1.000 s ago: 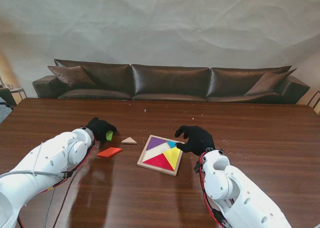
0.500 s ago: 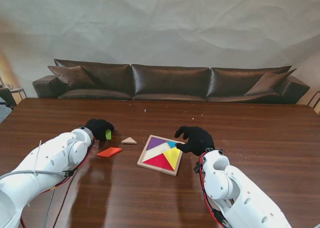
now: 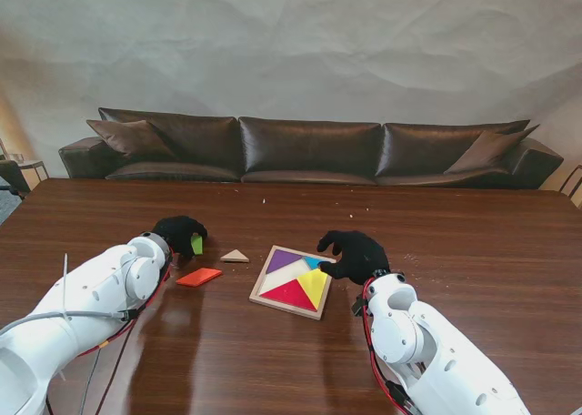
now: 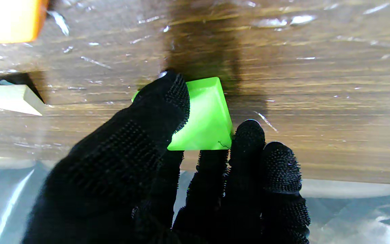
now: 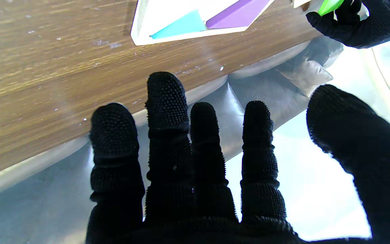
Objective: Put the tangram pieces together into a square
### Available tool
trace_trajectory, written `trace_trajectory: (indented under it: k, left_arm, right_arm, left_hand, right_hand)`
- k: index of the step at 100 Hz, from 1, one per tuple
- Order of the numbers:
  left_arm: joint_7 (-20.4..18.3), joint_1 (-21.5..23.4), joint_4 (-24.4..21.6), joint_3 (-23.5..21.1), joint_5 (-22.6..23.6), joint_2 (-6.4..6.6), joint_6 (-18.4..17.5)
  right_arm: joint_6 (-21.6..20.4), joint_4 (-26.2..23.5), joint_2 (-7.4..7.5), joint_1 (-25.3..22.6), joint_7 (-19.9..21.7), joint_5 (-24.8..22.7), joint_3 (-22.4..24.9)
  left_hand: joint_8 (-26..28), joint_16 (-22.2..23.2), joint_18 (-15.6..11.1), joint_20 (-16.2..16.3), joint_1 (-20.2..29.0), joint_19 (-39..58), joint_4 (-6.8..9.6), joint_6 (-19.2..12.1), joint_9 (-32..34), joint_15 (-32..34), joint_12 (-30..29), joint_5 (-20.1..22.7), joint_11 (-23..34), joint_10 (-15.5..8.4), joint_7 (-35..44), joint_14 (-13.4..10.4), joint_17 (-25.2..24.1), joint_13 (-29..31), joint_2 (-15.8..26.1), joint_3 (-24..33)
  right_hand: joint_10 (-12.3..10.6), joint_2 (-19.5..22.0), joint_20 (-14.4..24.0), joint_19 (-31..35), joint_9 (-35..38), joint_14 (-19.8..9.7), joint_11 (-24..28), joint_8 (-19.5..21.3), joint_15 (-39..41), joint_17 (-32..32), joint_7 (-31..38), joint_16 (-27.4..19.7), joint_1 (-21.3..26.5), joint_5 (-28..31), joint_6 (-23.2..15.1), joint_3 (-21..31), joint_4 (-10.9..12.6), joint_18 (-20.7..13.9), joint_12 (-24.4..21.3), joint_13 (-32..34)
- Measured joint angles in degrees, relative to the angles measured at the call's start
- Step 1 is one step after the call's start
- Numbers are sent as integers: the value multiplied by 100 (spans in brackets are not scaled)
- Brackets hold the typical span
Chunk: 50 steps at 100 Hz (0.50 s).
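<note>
A long dark wooden table fills the near part of the room, its glossy top catching pale reflections. Along its far edge stands a dark brown leather sofa, with a cushion at the left end and another at the right. Behind it hangs a wrinkled off-white backdrop, evenly lit, brighter toward the top.

White arms, black (nubbed) gloved hands
</note>
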Motion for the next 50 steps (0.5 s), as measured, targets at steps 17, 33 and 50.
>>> trace_trajectory:
  k: [17,33,50]
  left_arm:
    - [-11,43,-10,-118,-30,-18,8]
    - [-95,62,-81,-184,-10,-5,30]
    - [-421,316,-557,-481,213,110,181]
  right_arm:
    - [-3,16,0,5,19,30,-3]
    - [-14,21,0,6,45,53,-5]
    - [-20,25,0,7,66,86,-5]
  left_hand:
    - [195,2,22,-56,1,157,-1,-8,-25,210,104,49,264,0,59,-3,106,122,-44,-73]
    - [581,-30,65,-38,1,290,-4,-146,-91,422,154,55,1020,0,651,-24,269,267,-240,-163]
    - [907,-216,-287,154,544,297,35,-255,27,579,597,852,3321,-654,2969,-251,377,262,163,-62]
  right_hand:
    - [20,2,0,1,0,0,-61,0,0,0,0,0,0,1,0,0,0,0,-5,0]
    - [20,3,0,1,0,0,-61,0,0,0,10,0,0,43,11,0,0,0,-7,0]
    - [21,4,0,1,0,0,-61,0,0,0,9,0,0,43,15,0,0,0,-8,0]
